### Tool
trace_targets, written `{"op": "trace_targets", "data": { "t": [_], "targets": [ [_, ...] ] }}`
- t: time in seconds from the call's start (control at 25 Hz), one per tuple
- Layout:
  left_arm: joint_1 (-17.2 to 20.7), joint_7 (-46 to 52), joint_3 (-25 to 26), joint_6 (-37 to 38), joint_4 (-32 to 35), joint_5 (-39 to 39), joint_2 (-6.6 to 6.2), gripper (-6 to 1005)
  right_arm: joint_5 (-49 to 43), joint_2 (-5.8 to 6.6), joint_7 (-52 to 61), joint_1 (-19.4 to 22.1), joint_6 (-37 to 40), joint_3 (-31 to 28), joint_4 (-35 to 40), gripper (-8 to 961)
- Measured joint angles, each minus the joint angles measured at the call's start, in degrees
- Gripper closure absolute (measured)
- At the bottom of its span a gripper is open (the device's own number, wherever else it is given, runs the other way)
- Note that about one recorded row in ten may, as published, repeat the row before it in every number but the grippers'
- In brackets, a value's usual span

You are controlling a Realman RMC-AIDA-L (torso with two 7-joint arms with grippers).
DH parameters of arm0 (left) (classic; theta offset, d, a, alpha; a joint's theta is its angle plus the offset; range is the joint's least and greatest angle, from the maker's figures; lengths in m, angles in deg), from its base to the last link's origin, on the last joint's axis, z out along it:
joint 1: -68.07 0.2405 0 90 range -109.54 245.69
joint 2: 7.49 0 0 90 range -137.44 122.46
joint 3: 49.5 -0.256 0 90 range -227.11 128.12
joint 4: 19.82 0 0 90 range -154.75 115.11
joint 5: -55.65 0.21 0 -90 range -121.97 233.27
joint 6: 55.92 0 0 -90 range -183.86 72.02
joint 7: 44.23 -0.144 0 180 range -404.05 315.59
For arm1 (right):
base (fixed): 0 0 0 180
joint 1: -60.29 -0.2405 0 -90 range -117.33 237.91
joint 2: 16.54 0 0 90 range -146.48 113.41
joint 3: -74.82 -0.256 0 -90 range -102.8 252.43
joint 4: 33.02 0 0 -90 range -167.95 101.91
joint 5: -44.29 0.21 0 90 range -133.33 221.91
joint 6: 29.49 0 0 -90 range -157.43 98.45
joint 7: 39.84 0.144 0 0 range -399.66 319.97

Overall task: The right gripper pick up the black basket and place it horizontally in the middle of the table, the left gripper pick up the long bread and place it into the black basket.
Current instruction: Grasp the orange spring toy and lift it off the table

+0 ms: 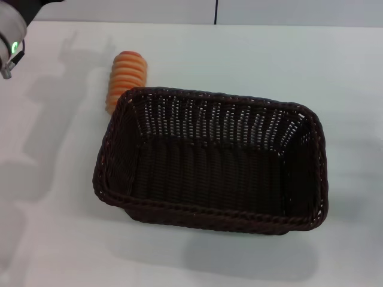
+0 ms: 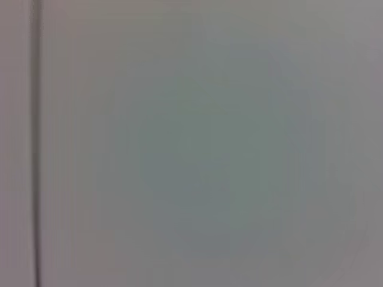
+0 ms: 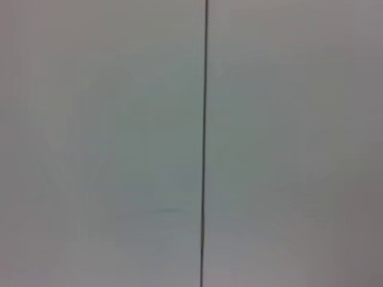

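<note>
The black basket [image 1: 215,161] stands lengthwise across the middle of the white table [image 1: 54,197], open side up and empty. The long bread [image 1: 124,78], orange and cream striped, lies on the table just behind the basket's far left corner, touching or nearly touching its rim. Only a part of the silver-grey left arm with its green light [image 1: 12,42] shows at the top left corner of the head view; the left gripper itself is out of view. The right gripper is out of view. Both wrist views show only a pale blank surface with a dark line.
The table's far edge runs along the top of the head view, with a wall seam [image 1: 215,12] behind it. Bare tabletop lies left, right and in front of the basket.
</note>
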Motion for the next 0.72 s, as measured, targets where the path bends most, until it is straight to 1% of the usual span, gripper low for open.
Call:
{"op": "trace_targets", "data": {
  "t": [0.04,0.12,0.2,0.24,0.36,0.4,0.44,0.48,0.56,0.68,0.72],
  "targets": [
    [0.3,-0.13,1.09,-7.0,-3.65,1.52,0.07,137,0.0,-0.01,0.01,0.26,-0.02,-0.01,-0.11,117],
    [0.07,-1.15,2.63,-18.67,-9.53,3.6,0.49,137,0.0,-0.02,0.04,0.52,-0.01,-0.2,-0.2,118],
    [-1.21,-3.81,3.94,-29.27,-13.91,4.24,1.43,137,0.0,0.02,0.09,0.7,0.09,-0.4,-0.35,118],
    [-2.01,-5.44,4.78,-33.68,-15.55,4.21,2.19,137,0.0,0.07,0.11,0.72,0.13,-0.44,-0.39,117],
    [-6.22,-11.48,9.13,-48.33,-18.19,4.03,5.42,137,0.0,0.16,0.12,0.54,0.23,-0.54,-0.68,117],
    [-7.67,-12.59,9.95,-51.75,-18.19,3.9,5.97,137,0.0,0.2,0.11,0.52,0.23,-0.59,-0.8,117],
    [-8.73,-13.16,10.29,-53.98,-17.98,3.74,6.26,137,0.0,0.2,0.06,0.6,0.14,-0.63,-0.85,117],
    [-10.27,-13.28,10.26,-56.35,-17.1,3.5,6.3,137,0.0,0.16,0.04,0.82,0.0,-0.76,-0.89,116],
    [-13.01,-13.1,9.77,-58.56,-14.48,3.25,6.26,137,0.11,0.04,0.05,1.32,-0.22,-1.27,-1.16,116],
    [-15.51,-13.03,9.73,-58.92,-11.12,3.23,6.28,137,0.37,-0.04,0.24,1.67,-0.31,-1.72,-1.96,116],
    [-15.51,-13.03,9.73,-58.92,-11.12,3.23,6.28,137,0.53,-0.04,0.3,1.73,-0.32,-1.71,-2.14,117]
  ]
}}
